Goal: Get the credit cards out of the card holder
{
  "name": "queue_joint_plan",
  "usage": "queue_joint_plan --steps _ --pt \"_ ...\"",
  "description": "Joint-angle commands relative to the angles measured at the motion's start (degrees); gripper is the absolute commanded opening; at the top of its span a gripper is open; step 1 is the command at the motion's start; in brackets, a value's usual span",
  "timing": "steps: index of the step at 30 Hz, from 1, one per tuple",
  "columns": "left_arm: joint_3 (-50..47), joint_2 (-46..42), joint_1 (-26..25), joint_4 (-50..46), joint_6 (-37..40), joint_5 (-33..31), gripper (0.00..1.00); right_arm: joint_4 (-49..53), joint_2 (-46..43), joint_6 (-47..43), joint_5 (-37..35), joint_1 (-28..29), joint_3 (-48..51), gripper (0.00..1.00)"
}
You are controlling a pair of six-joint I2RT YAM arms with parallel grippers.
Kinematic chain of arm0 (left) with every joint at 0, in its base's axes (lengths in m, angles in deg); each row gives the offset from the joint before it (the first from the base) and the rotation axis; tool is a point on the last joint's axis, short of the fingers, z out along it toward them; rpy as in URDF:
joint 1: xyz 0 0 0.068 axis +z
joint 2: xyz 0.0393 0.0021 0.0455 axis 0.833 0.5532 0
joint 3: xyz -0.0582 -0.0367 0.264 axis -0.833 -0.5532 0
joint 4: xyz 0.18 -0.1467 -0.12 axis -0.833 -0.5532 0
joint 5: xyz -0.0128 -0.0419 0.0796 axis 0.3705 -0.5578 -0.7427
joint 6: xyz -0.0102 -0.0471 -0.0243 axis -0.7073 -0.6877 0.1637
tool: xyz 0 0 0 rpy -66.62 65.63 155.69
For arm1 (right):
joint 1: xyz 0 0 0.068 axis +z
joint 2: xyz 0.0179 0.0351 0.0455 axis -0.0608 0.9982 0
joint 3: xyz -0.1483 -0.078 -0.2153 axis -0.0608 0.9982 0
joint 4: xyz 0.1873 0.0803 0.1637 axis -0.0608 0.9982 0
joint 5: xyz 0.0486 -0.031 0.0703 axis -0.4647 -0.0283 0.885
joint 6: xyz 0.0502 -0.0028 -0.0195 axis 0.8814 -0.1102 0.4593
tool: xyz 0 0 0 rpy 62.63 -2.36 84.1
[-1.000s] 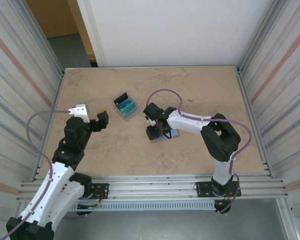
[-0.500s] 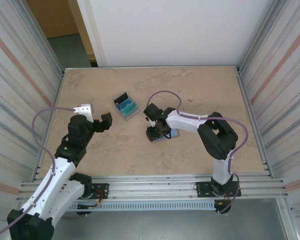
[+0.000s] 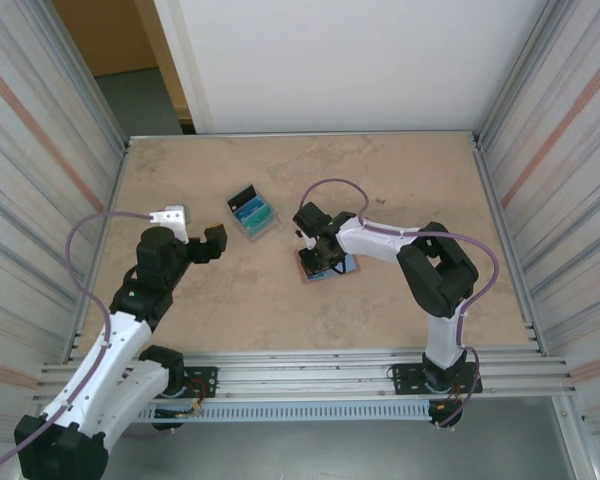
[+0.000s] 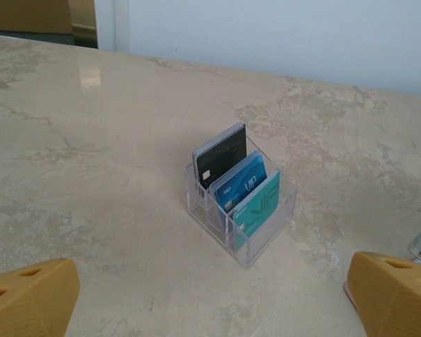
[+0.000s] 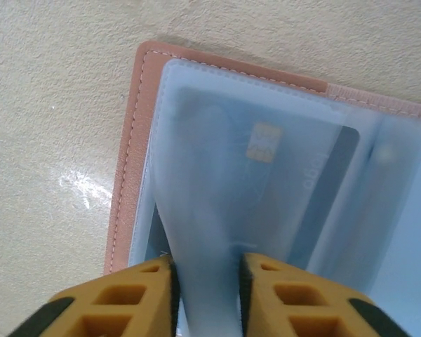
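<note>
On the marbled table [image 3: 400,170], my right gripper [image 5: 207,281] pinches a sleeve [image 5: 203,210] of the open card holder [image 5: 123,175], one credit card [image 5: 281,182] still pocketed; several cards [image 4: 242,189] already stand in the clear rack [image 4: 270,228]; my left gripper [image 3: 192,228] gapes wide, empty.

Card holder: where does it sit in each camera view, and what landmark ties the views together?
Top external: card holder right of centre, under the right gripper.
Right wrist: card holder spans the frame, pink edge left, its inner sleeve between the fingers.
Left wrist: looks at the clear card rack instead.
Shared landmark: the beige marbled table.
</note>
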Motion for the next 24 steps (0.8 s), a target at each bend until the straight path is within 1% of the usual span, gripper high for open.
queue_joint_plan --steps 1,5,10,13,15,17,21,24 --pt "2.2 0.2 0.2 0.0 -0.6 1.4 0.99 0.7 -0.4 -0.2 2.3 0.4 1.9 0.22" --pt "2.3 0.0 -0.3 -0.8 -1.4 0.7 0.99 0.4 -2.4 -0.1 5.1 1.1 2.8 0.18" --pt "1.5 -1.6 -1.9 -1.2 -2.1 -0.6 0.99 -0.3 -6.0 -0.2 8.5 2.0 5.2 0.17" --pt "1.9 -1.7 -4.4 -1.6 -1.4 -3.4 0.99 -0.8 -8.2 -0.1 9.6 2.4 6.7 0.18" --pt "2.2 -1.2 -5.7 -1.7 -0.7 -4.7 0.99 -0.3 -9.0 0.3 8.1 2.3 7.0 0.2" --pt "2.6 -0.6 -6.2 -1.6 -0.5 -4.8 0.99 0.8 -9.1 0.7 5.5 2.3 6.7 0.22" --pt "2.8 0.1 -6.3 -0.4 -0.2 -3.9 0.99 3.3 -8.1 1.4 0.1 2.5 5.1 0.27" --pt "3.3 0.1 -6.3 -0.4 0.3 -3.9 0.99 3.9 -8.2 1.5 -1.9 2.8 4.9 0.29"
